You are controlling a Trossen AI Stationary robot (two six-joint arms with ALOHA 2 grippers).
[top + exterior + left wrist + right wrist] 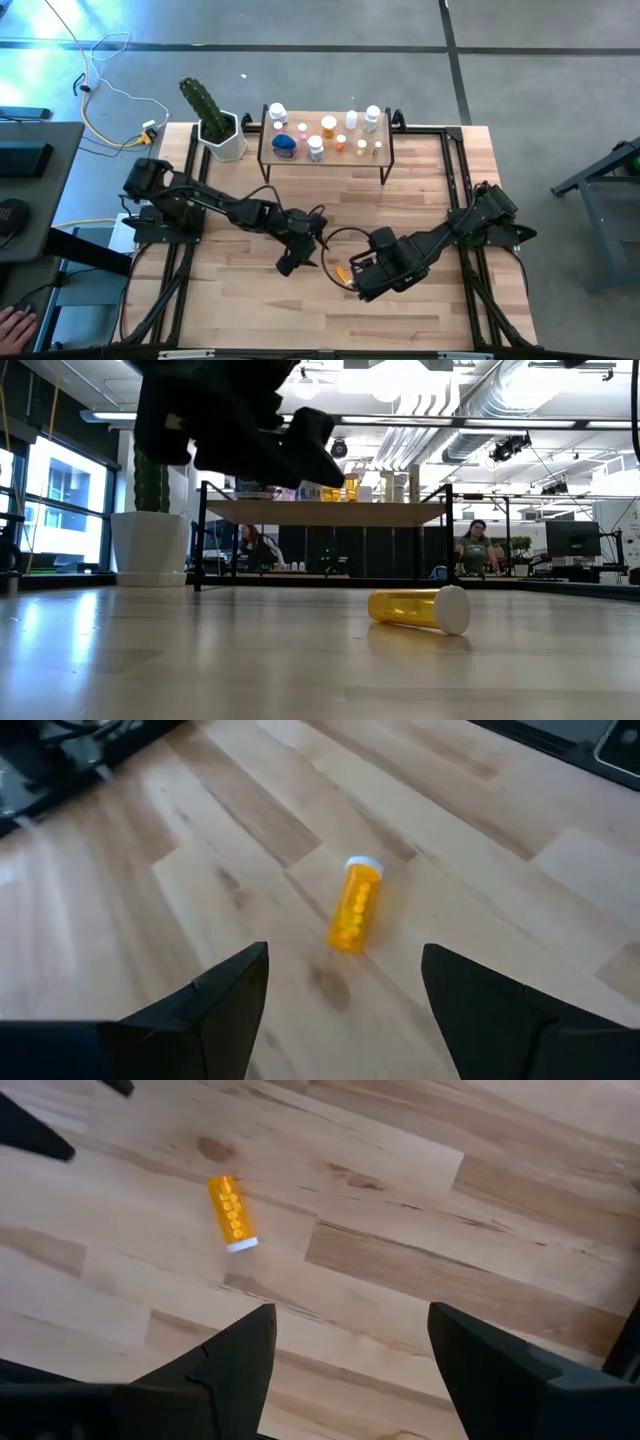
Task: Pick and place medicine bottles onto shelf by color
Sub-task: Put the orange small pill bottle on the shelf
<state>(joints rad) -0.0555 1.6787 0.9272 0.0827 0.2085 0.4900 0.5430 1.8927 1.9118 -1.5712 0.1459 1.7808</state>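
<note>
Orange bottle (418,608) lying on table (200,660), shelf (330,512) behind, cactus pot (150,547) beside

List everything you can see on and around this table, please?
Orange pill bottle: one, orange with white cap, lying on its side mid-table between the two grippers.
Bottles on shelf: about ten, white, orange, blue, pinkish, standing on top.
Shelf: one, light wood top, black legs, far side of table.
Cactus pot: one, white, green cactus, left of shelf.
Table: one, light wood.
People: two, seated in the room behind.
Hand: one, at the picture's lower left edge.
Left gripper: dark, open, above the bottle.
Right gripper: dark, open, near the bottle.
</note>
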